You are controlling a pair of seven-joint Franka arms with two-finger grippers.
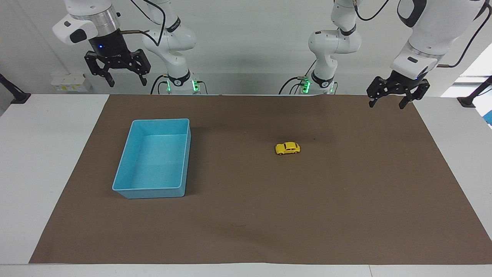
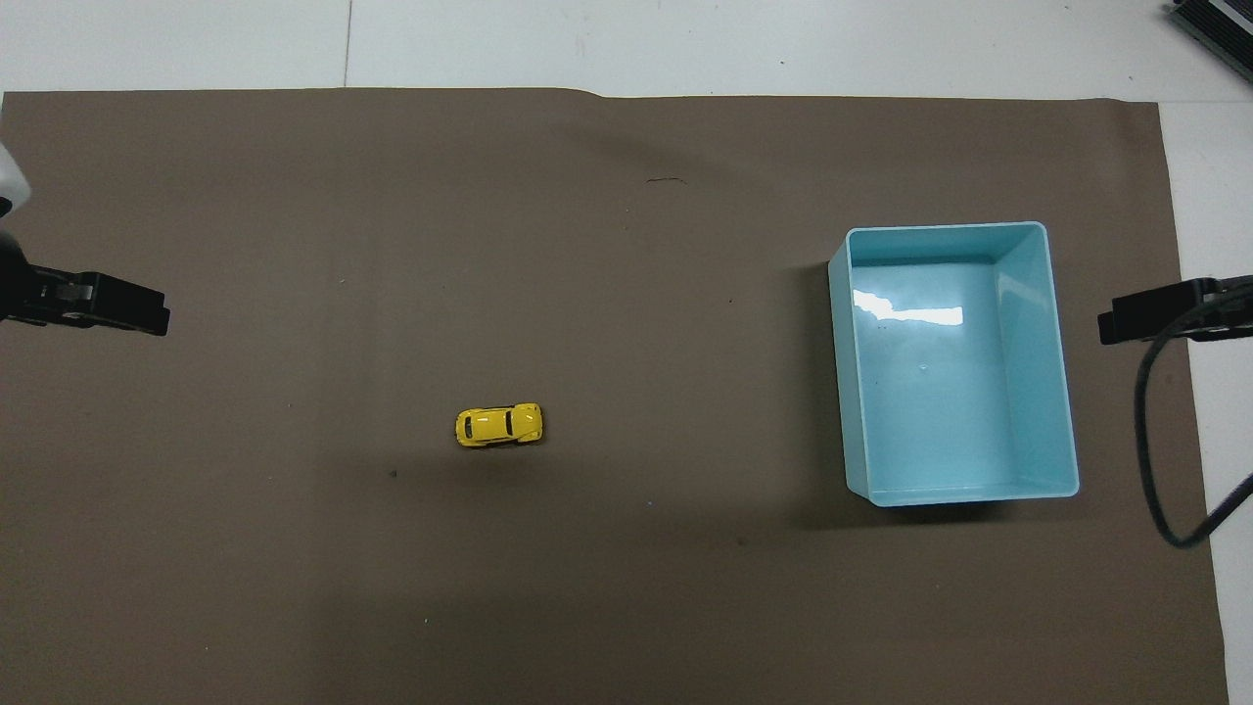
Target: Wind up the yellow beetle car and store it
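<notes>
Fingers on both grippers stand spread apart with nothing between them, as I read it from the facing view. Brown mat [image 1: 346, 215] covers most of the white table [image 1: 46, 154]. Blue tray [image 1: 153, 188] sits on the mat toward the right arm's end. Right gripper [image 1: 123, 81] hangs in the air over the table's robot-side edge; left gripper [image 1: 386, 104] hangs over the mat at its own end. Yellow beetle car [image 1: 287, 148] rests on its wheels on the mat, well apart from the tray, toward the left arm's end
</notes>
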